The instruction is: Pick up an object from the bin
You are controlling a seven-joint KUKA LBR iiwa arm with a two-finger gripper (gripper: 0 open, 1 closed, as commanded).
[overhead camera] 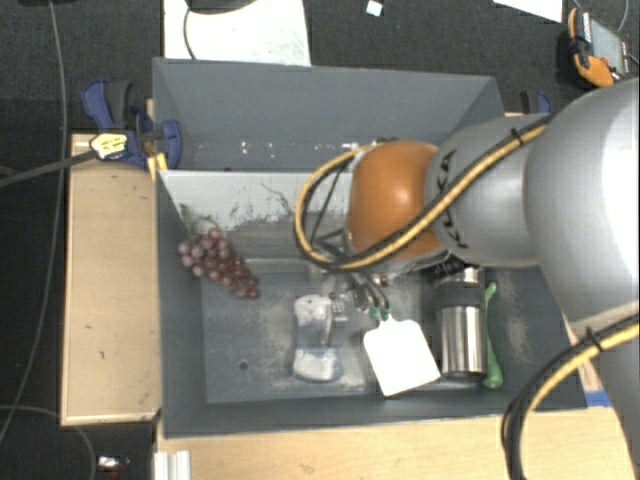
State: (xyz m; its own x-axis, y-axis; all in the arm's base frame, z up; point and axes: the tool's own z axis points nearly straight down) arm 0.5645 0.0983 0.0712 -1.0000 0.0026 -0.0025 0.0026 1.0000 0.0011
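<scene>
**Ann:** What is in the bin [250, 373], starting at the left?

**Ben:** A bunch of purple grapes [215, 260], close to the left wall. It is well apart from everything else.

**Ann:** And in the middle?

**Ben:** A clear plastic thing [318, 343]. It may be a little see-through cup or bottle, but I cannot tell which. Its long side runs from far to near.

**Ann:** Where is the gripper [347, 304]?

**Ben:** Just beside the far end of that clear thing, a little to its right. It pokes out from under the big orange cover [390, 203] on the grey arm [565, 188].

**Ann:** Is it spread wide or pinched together?

**Ben:** I cannot tell. The cover and the yellow-and-black cable [318, 196] hide too much.

**Ann:** So what would it pick?

**Ben:** My guess is the clear thing, because it is nearest. It lies to the left of the gripper and on the near side. So the gripper would have to go a bit left, a bit nearer, and down.

**Ann:** What is further right?

**Ben:** A white card [401, 358], lying flat, near the gripper on its right. Then a shiny metal can [461, 338]. I cannot tell if it stands or lies. A green stick [491, 340] sits just beside the can's right side.

**Ann:** Any words to read?

**Ben:** Black letters on the arm look like KUKA. I can read nothing on the card.
</scene>
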